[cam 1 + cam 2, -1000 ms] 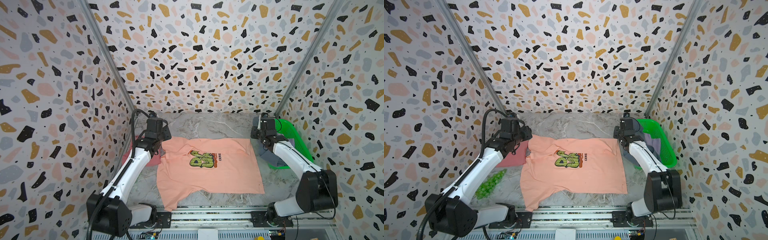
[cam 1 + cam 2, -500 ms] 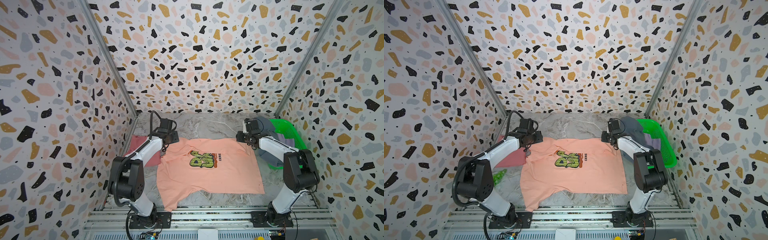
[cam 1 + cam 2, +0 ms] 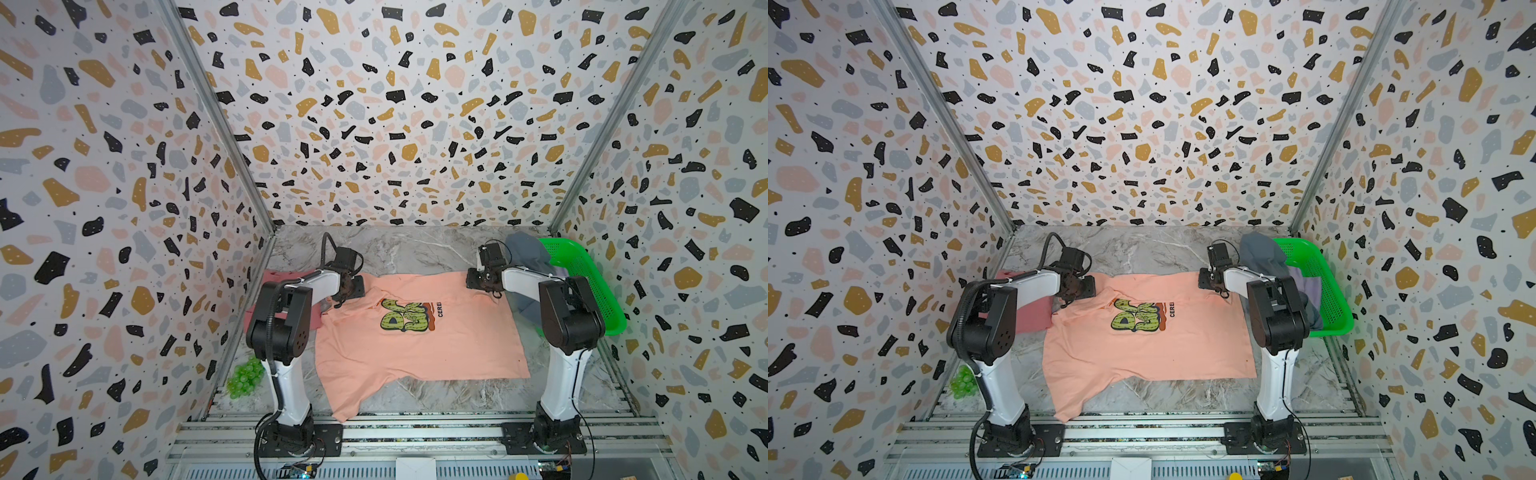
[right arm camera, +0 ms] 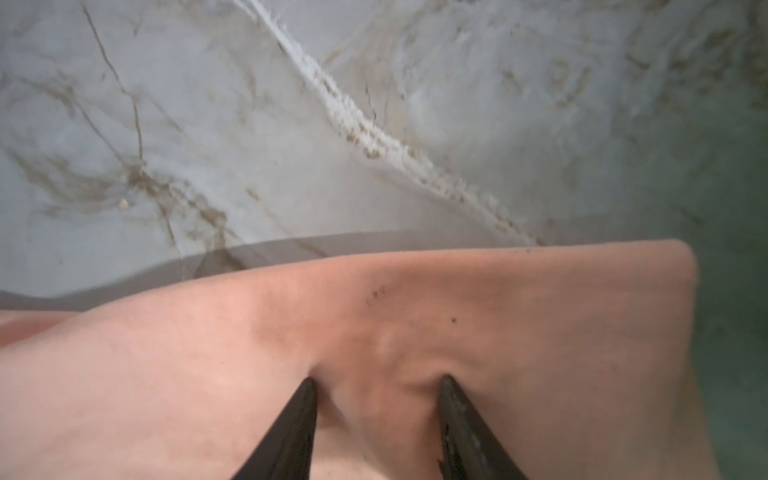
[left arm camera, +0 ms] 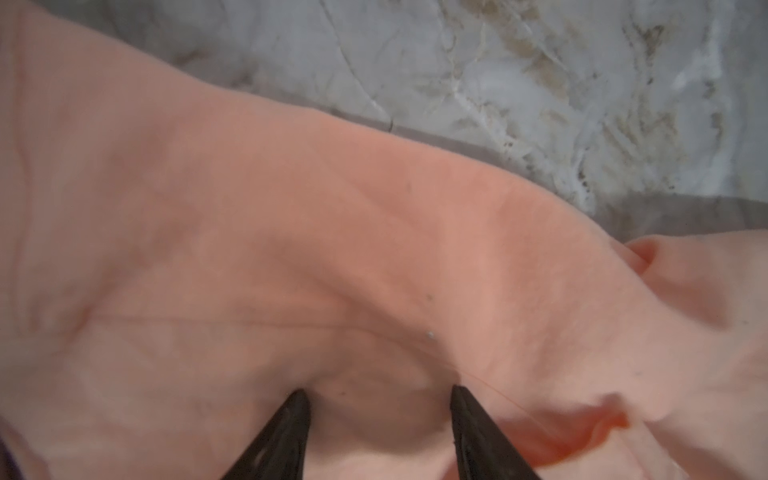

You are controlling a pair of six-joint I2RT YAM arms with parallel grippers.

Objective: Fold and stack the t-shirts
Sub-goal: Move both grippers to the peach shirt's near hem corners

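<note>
Since the tee (image 3: 415, 345) lies flat on the worktop (image 3: 415, 251) with the left hand (image 5: 378, 391) and right hand (image 4: 377, 378) both spread, tips pressing its far corners, they should probably keep pressing, still open, and slide it toward the back.

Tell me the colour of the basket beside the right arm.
Bright green; the basket shows best in a top view.
</note>
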